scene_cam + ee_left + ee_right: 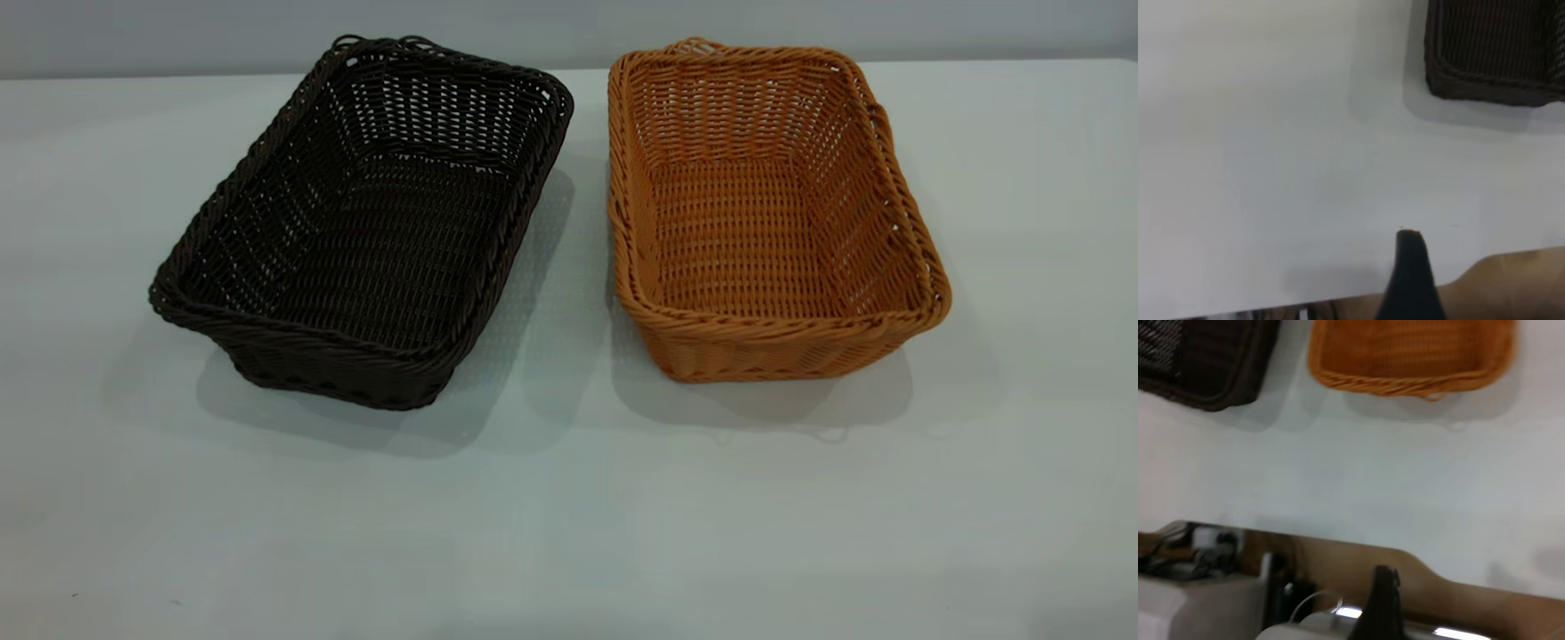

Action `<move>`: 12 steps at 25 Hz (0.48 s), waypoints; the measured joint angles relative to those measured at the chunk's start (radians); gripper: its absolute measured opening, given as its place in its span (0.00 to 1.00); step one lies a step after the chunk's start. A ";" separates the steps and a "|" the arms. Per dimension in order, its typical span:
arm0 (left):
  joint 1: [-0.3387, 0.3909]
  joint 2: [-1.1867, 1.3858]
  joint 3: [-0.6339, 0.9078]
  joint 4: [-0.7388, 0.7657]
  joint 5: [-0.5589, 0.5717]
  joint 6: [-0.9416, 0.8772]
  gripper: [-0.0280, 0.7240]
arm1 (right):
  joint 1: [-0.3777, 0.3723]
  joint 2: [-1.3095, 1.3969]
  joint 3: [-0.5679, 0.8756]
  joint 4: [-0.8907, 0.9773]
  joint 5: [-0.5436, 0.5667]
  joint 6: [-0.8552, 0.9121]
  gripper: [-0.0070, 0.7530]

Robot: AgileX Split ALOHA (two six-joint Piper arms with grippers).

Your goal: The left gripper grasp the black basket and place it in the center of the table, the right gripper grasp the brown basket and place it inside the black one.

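**Two baskets sitting side by side, both arms held back at the worktop's edge**

We are seeing only one dark finger point(1410, 277) of the left gripper point(1410, 280) in its wrist view, poking up over the near edge of the worktop point(1305, 167). It is touching nothing, and we cannot tell how far the fingers are standing apart. The right gripper point(1383, 603) is showing the same way: a single dark finger tip point(1383, 587) hanging past the worktop's edge, over the brown surface and clutter beyond it, holding nothing. Again we cannot tell how wide its fingers are set. Neither gripper is appearing in the exterior view.

The black basket point(364, 222) is lying flat on the worktop at the left of the exterior view, turned at a slight angle. The brown basket point(765, 213) is lying just beside it at the right, sitting squarer to the camera. The two are not touching; a narrow strip of worktop is running between their rims, narrowest at the far corners. Both are sitting upright with nothing inside them.

We are looking at a broad stretch of bare worktop between the baskets and the near edge. There is also bare room to the left of the black basket and to the right of the brown one.
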 joint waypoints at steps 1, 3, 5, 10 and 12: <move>0.000 0.059 -0.008 0.000 -0.034 0.006 0.74 | 0.000 0.068 0.000 0.037 -0.030 -0.033 0.79; 0.000 0.189 -0.031 -0.003 -0.116 0.015 0.74 | 0.000 0.194 0.000 0.113 -0.074 -0.094 0.79; 0.000 0.298 -0.069 -0.004 -0.183 0.019 0.74 | 0.000 0.335 0.000 0.195 -0.100 -0.139 0.79; 0.000 0.531 -0.145 -0.004 -0.324 0.050 0.74 | 0.062 0.620 -0.008 0.485 -0.123 -0.298 0.79; 0.000 0.606 -0.171 -0.008 -0.361 0.065 0.74 | 0.132 0.727 -0.023 0.606 -0.133 -0.327 0.79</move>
